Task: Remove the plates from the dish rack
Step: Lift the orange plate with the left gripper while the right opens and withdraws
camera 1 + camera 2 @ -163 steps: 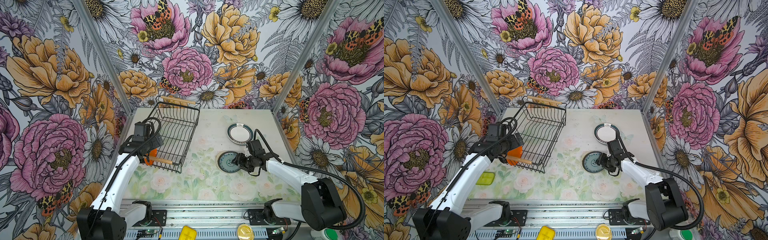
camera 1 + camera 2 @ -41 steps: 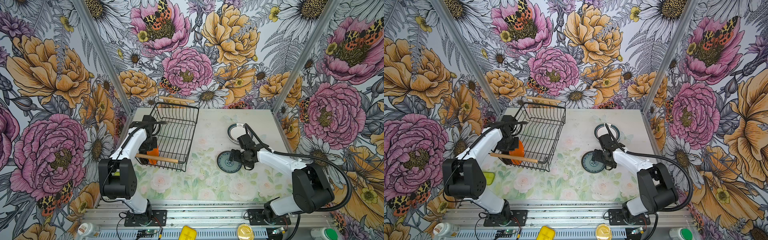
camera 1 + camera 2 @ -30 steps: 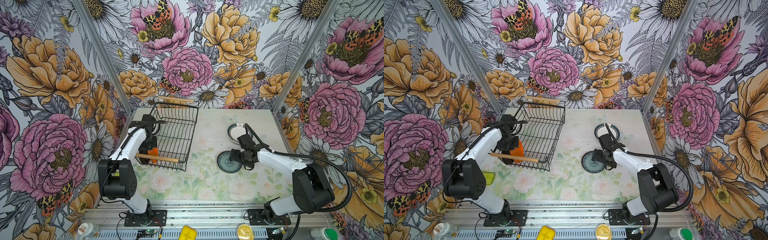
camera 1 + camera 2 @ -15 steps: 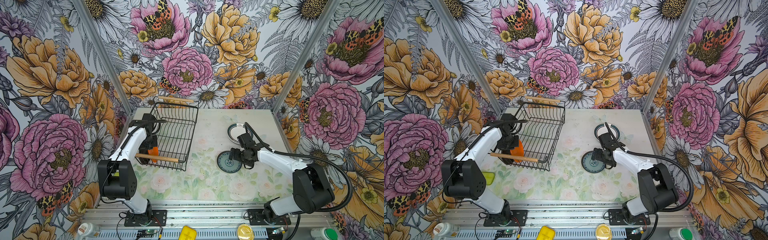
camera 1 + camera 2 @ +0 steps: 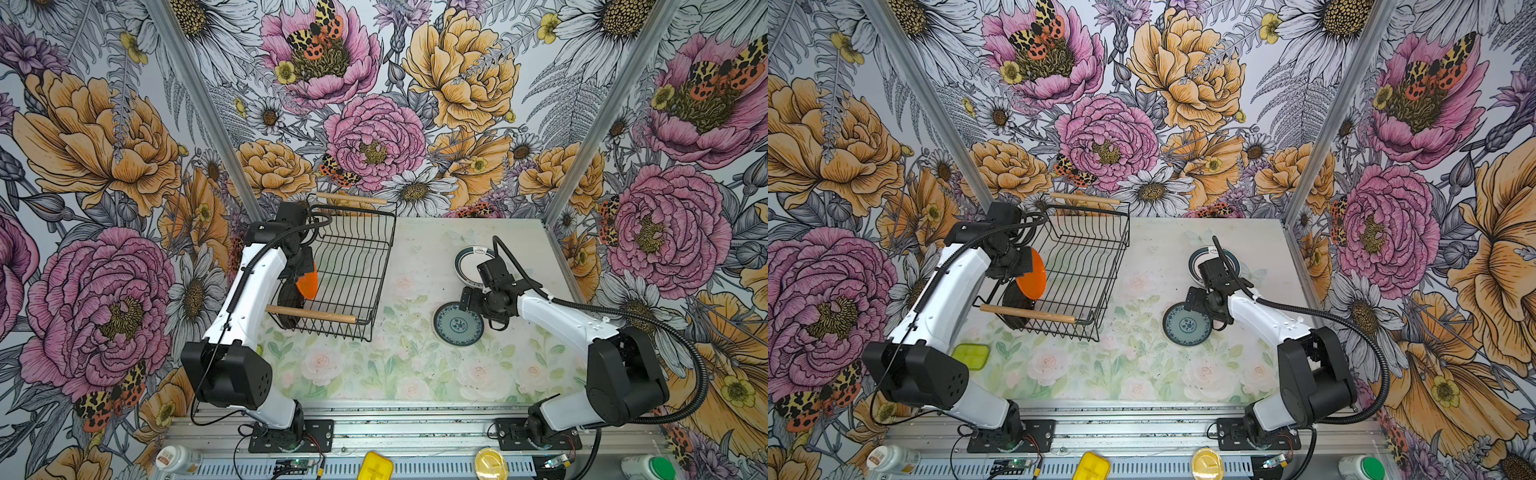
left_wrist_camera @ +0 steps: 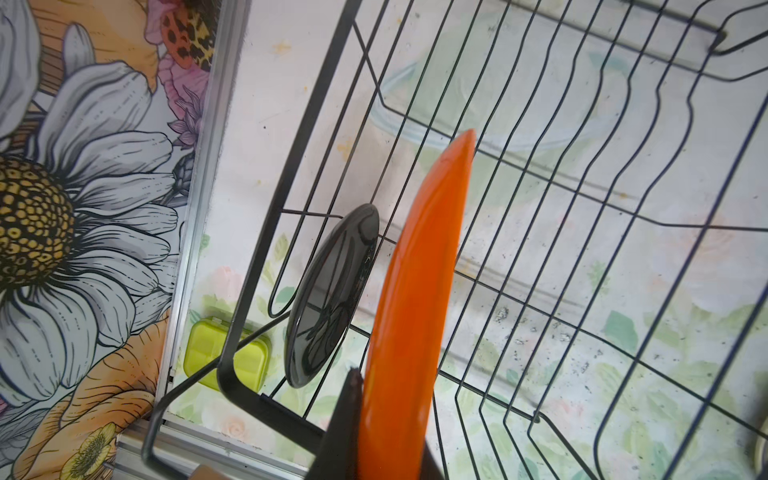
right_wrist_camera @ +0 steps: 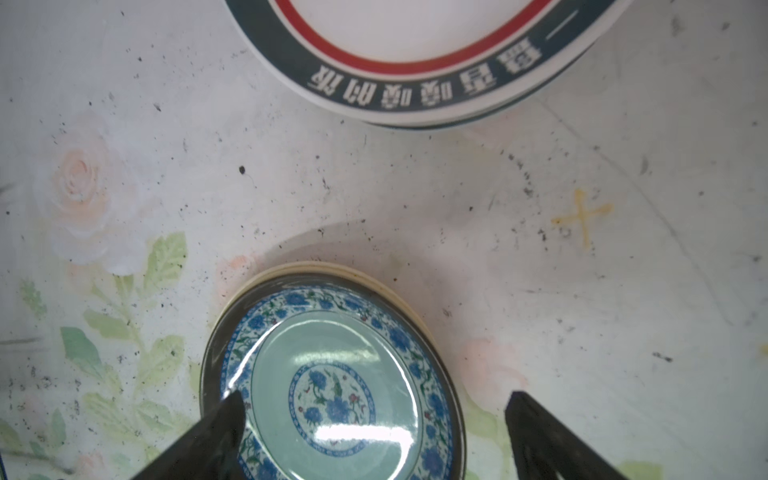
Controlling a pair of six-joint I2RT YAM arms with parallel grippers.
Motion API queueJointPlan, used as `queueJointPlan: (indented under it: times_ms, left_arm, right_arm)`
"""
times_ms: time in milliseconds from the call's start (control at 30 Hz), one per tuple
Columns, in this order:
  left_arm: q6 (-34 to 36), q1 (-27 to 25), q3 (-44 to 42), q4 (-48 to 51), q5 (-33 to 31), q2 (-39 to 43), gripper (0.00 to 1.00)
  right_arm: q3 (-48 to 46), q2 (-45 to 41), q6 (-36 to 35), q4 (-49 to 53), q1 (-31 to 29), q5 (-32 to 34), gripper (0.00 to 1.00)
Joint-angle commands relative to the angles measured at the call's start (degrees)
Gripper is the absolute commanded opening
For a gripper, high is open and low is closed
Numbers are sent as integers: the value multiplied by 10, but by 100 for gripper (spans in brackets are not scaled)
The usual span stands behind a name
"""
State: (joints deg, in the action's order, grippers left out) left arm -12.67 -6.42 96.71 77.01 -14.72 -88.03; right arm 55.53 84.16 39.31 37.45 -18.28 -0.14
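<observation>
In both top views the dish rack [image 5: 353,274] stands on the table [image 5: 374,374], and the left gripper [image 5: 302,266] is up above it, by the rack's left wall. Its jaws are pinched tight on the orange plate [image 5: 308,283], which stands on edge. A black plate [image 5: 288,305] stands in the dividers by the rack's front handle. Well right of the rack, the right gripper [image 5: 471,300] hovers above the blue patterned plate's [image 5: 458,325] edge — jaws spread wide, gripping nothing. The dark-rimmed white plates [image 5: 465,258] lie stacked flat, also right of the rack.

Left wrist view: the orange plate is seen edge-on in the closed jaws, with the black plate just beside it but apart. A green box [image 6: 224,357] sits outside the rack's corner.

Right wrist view: the fingers [image 7: 216,432] are far apart. The blue plate tops a small stack, and whether a finger touches it I cannot tell.
</observation>
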Motion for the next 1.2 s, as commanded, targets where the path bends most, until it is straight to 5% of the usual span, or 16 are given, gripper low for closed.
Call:
queueJointPlan:
  times_ms: [0,333,633,900,1167]
  left_arm:
    - [-24,-15,57,26,-54,26,0]
    - [-88,-127,151,37,-160,59,0]
    - [-152,-305,197,12,-272,31,0]
    - [-192,-412,163,-60,-255,22,0]
    - [-230,-446,34,-187,-164,63,0]
  right_arm:
    - [32,-23,-8,-9,3,30,99]
    - [15,-180,-18,-11,4,77,99]
    - [-96,-389,18,-12,8,78,99]
    - [-166,-483,38,-12,13,13,99]
    - [-191,-509,35,-21,23,-67,99]
